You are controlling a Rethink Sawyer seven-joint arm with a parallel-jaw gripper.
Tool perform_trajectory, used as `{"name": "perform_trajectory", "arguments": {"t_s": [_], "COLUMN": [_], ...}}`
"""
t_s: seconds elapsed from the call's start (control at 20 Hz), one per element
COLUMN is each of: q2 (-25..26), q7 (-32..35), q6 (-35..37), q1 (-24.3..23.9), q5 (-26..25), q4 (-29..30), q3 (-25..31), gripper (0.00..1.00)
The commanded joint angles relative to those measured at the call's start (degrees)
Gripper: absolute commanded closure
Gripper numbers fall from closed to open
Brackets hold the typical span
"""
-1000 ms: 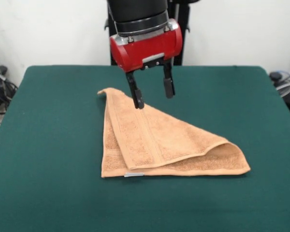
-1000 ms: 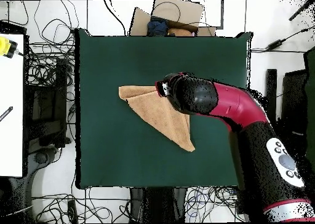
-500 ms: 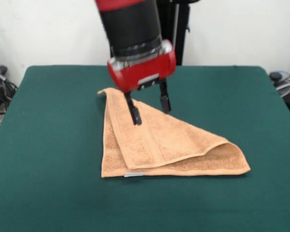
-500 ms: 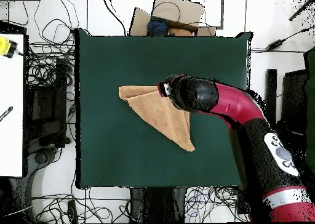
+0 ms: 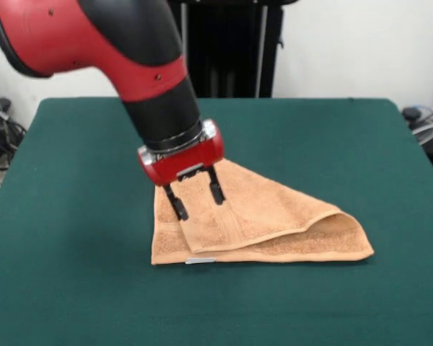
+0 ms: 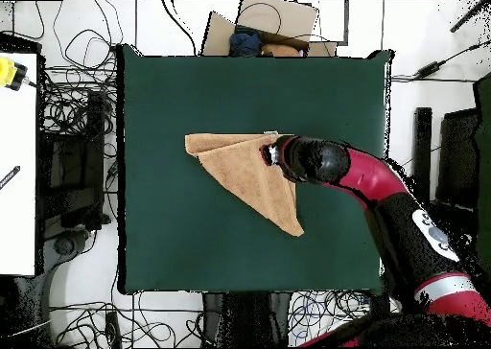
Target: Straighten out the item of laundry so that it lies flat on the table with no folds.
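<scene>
One light orange-tan terry towel (image 5: 260,216) lies folded into a triangle on one dark green felt-covered table (image 5: 72,216). One red-and-black gripper (image 5: 198,199), fingers spread apart, hovers over the towel's left edge.

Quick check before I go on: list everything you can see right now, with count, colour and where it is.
Towel: one, light orange-tan, folded over into a triangle near the table's middle; small white-grey tag at its near edge in the front view.
Table: one, dark green cloth top, much larger than the towel.
Cardboard box: one, brown, on the floor past the table's top edge in the overhead view.
Cables: many, black, on the floor around the table.
White surface: one, left edge of the overhead view, a yellow thing on it.
Arm: one, red and black, reaching down over the towel.
Pincer: one, black fingers open, tips above the towel's folded layer.
</scene>
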Motion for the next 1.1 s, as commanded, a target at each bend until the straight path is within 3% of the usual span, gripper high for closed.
{"name": "perform_trajectory", "arguments": {"t_s": [0.05, 0.4, 1.1], "q2": [4.73, 4.82, 7.57], "q7": [-6.32, -4.22, 2.91], "q6": [-4.98, -4.6, -15.62], "q1": [-2.1, -3.67, -2.8], "q5": [-6.7, -9.13, -15.48], "q4": [-0.62, -0.19, 3.84], "q3": [4.76, 6.17, 3.85], "gripper": [0.0, 0.0, 0.0]}}
